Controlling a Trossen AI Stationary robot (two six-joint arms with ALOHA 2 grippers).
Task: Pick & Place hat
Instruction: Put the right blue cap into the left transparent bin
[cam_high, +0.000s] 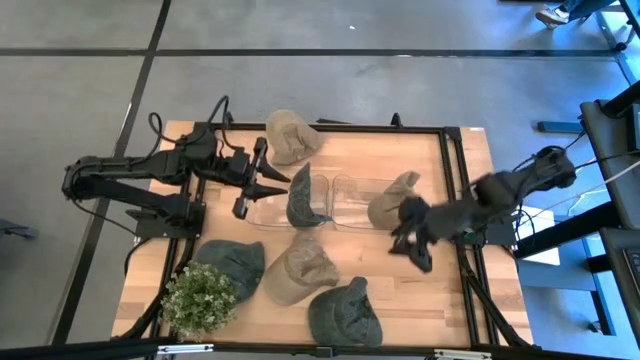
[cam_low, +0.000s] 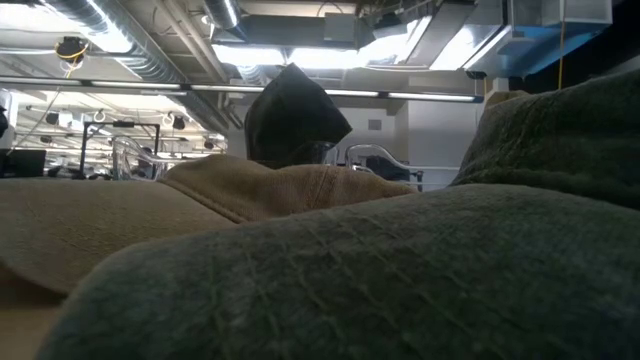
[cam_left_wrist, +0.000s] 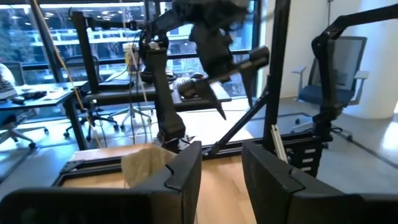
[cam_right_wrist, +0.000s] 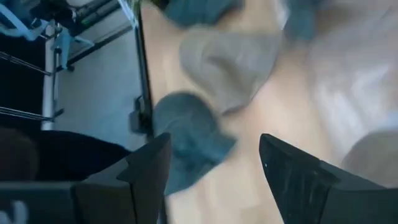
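Several hats are in the high view. A grey hat and a tan hat stand propped up on two clear plastic holders mid-table. Another tan hat lies at the far edge. Two grey hats and a tan one lie flat near the near edge. My left gripper is open and hovers left of the propped grey hat. My right gripper is open and empty, just near-side of the propped tan hat, above the table.
A potted plant stands at the near left corner. A black frame runs round the table top. In the low view a grey hat and a tan hat fill the foreground. Bare wood shows at the near right.
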